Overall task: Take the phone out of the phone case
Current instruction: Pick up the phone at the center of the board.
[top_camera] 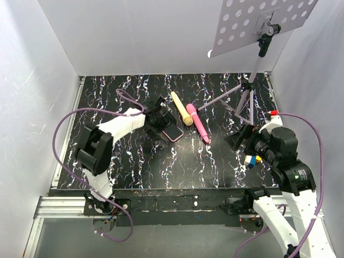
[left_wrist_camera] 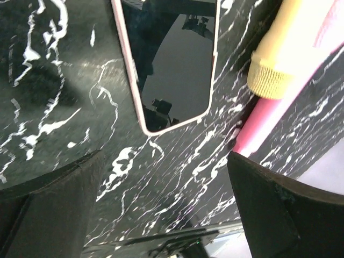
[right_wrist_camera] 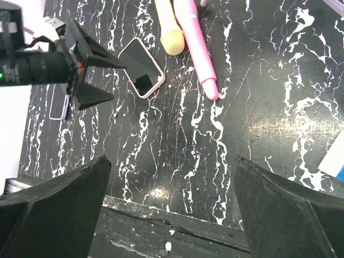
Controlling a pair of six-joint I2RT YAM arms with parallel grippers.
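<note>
The phone (top_camera: pixel 173 133) lies screen up on the black marbled table, in the salmon-pink phone case (top_camera: pixel 178 138), whose rim shows round its edges. In the left wrist view the phone's glossy screen (left_wrist_camera: pixel 172 59) fills the top, with the case rim (left_wrist_camera: pixel 129 70) along its side. My left gripper (top_camera: pixel 161 122) hovers just left of the phone, open and holding nothing (left_wrist_camera: pixel 165 156). The right wrist view shows the phone (right_wrist_camera: pixel 141 67) beside the left gripper (right_wrist_camera: pixel 118 80). Far to the right, my right gripper (top_camera: pixel 239 141) is open over bare table (right_wrist_camera: pixel 172 161).
A yellow marker-like stick (top_camera: pixel 181 108) and a pink one (top_camera: pixel 198 122) lie just right of the phone. A second bare phone (right_wrist_camera: pixel 58 102) lies beneath the left arm. A music stand's tripod (top_camera: pixel 244 102) is at the back right. Small coloured blocks (top_camera: pixel 251 159) sit by the right gripper.
</note>
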